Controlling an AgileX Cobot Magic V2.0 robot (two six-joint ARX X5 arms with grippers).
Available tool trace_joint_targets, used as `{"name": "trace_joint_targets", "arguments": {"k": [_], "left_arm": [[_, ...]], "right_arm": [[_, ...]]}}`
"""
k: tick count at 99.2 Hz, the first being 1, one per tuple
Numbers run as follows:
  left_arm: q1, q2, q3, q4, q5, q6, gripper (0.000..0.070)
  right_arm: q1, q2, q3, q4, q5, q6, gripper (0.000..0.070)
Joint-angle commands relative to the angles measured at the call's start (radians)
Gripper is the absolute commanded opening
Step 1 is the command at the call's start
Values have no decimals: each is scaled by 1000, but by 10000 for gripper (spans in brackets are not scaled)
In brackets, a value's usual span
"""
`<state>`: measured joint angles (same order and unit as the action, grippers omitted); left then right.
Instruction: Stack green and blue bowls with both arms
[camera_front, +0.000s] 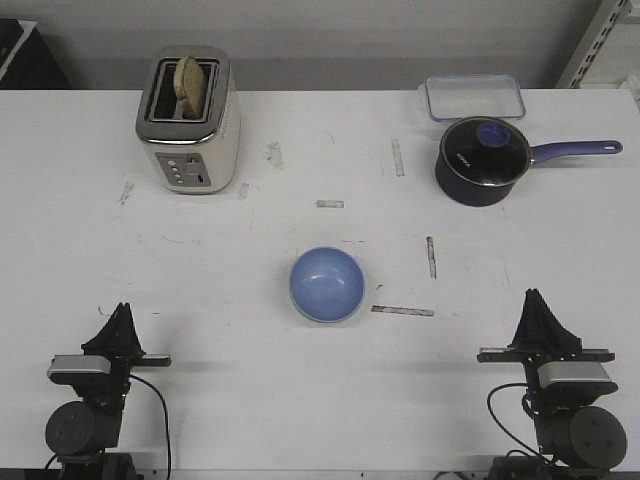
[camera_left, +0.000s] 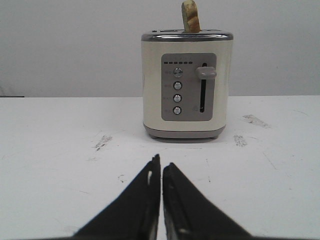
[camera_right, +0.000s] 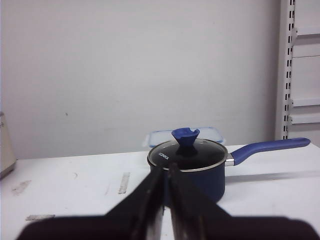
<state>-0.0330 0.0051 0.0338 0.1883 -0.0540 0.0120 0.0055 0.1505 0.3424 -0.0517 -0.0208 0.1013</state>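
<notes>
Blue bowl (camera_front: 327, 285): one, upright and open side up, near the middle of the table (camera_front: 230, 390), between both arms; a pale rim under it may be the green bowl nested beneath, but I cannot tell.
Handling: likely light, stiff, smooth and slippery; best pinched over the rim wall.
Left gripper (camera_front: 122, 325): clenched, empty, near the front left edge.
Right gripper (camera_front: 541, 312): clenched, empty, near the front right edge.
Others: one toaster (camera_front: 188, 120), back left; one saucepan (camera_front: 484, 160) and one clear container (camera_front: 474, 97), back right.
</notes>
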Motion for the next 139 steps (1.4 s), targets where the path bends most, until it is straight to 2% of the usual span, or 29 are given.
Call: {"name": "trace_joint_targets", "arguments": {"k": [1, 18, 32, 43, 73, 84, 139], "left_arm": [[2, -2, -21, 16, 2, 0, 1], [2, -2, -21, 16, 1, 0, 1], [2, -2, -21, 16, 1, 0, 1], [2, -2, -21, 16, 2, 0, 1], [2, -2, -21, 16, 2, 0, 1], [2, -2, -21, 18, 2, 0, 1], [2, -2, -21, 19, 1, 0, 1]], "right_arm": [[0, -1, 0, -11, 13, 3, 4], [1, -1, -6, -16, 13, -3, 4], [1, -6, -48, -4, 21, -84, 4], [1, -26, -105, 18, 21, -95, 4], [2, -152, -332, 222, 21, -93, 4], [2, -149, -330, 169, 21, -95, 4], [2, -149, -330, 178, 21, -95, 4]]}}
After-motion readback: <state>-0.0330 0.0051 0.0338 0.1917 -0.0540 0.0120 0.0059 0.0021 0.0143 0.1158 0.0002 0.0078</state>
